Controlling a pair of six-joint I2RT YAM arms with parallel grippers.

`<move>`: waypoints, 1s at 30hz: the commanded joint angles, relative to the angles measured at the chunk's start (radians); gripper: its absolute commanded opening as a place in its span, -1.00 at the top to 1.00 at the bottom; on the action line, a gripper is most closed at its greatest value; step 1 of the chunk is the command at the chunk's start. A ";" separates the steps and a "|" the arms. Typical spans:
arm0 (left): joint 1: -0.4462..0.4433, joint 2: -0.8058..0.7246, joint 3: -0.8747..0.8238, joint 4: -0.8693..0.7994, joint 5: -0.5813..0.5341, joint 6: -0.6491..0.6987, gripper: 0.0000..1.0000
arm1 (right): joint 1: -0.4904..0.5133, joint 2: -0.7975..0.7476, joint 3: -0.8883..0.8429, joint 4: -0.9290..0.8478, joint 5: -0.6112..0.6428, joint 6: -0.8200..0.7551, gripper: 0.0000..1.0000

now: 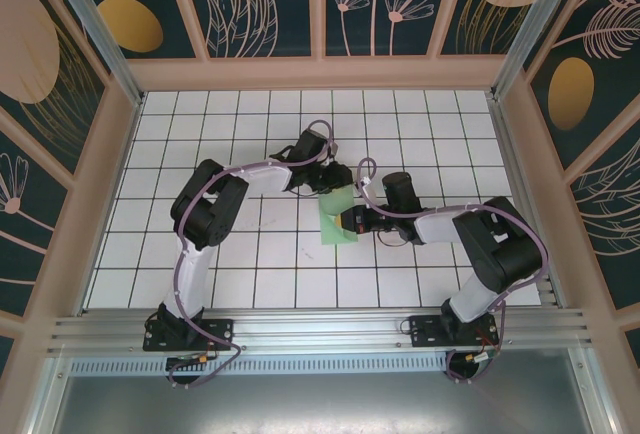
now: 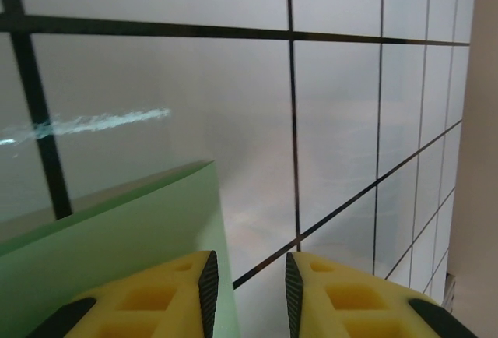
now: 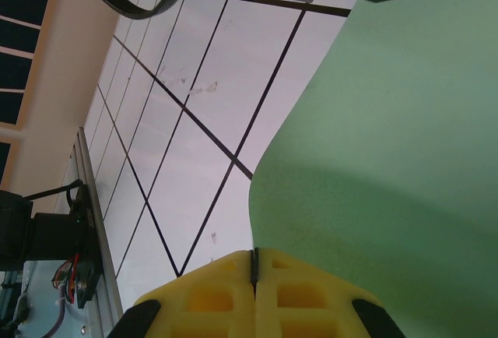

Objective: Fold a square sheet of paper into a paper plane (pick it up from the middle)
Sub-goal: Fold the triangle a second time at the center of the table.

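The square sheet of paper (image 1: 334, 224) is pale green and sits near the middle of the white grid table (image 1: 240, 254), bowed upward rather than flat. My right gripper (image 1: 352, 222) reaches in from the right. In the right wrist view its yellow jaws (image 3: 254, 254) are pressed together, with the curved paper (image 3: 389, 135) running into their seam. My left gripper (image 1: 321, 185) hovers at the paper's far edge. In the left wrist view its fingers (image 2: 250, 264) stand apart, the left finger (image 2: 167, 291) lying over the raised paper (image 2: 117, 237), whose edge just enters the gap.
Wooden-framed walls with dark floral panels (image 1: 270, 4) close in the table on three sides. A metal rail (image 1: 320, 329) carrying both arm bases runs along the near edge. A faint smear (image 2: 101, 122) marks a tile beyond the paper.
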 commanded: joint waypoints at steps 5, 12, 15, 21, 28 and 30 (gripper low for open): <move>-0.004 0.017 -0.002 -0.102 -0.043 0.103 0.37 | -0.014 0.018 0.022 0.008 0.015 -0.023 1.00; -0.004 0.059 0.062 -0.218 -0.059 0.214 0.40 | -0.028 0.044 0.080 -0.074 0.031 -0.079 0.99; -0.005 0.072 0.082 -0.237 -0.059 0.238 0.40 | -0.035 0.055 0.103 -0.112 0.040 -0.111 0.98; -0.005 0.089 0.113 -0.255 -0.054 0.264 0.40 | -0.054 0.095 0.152 -0.170 0.026 -0.176 0.97; -0.005 0.104 0.150 -0.278 -0.046 0.293 0.39 | -0.084 0.149 0.206 -0.219 -0.051 -0.246 0.95; -0.005 0.112 0.162 -0.288 -0.044 0.304 0.39 | -0.093 0.162 0.218 -0.228 -0.061 -0.262 0.94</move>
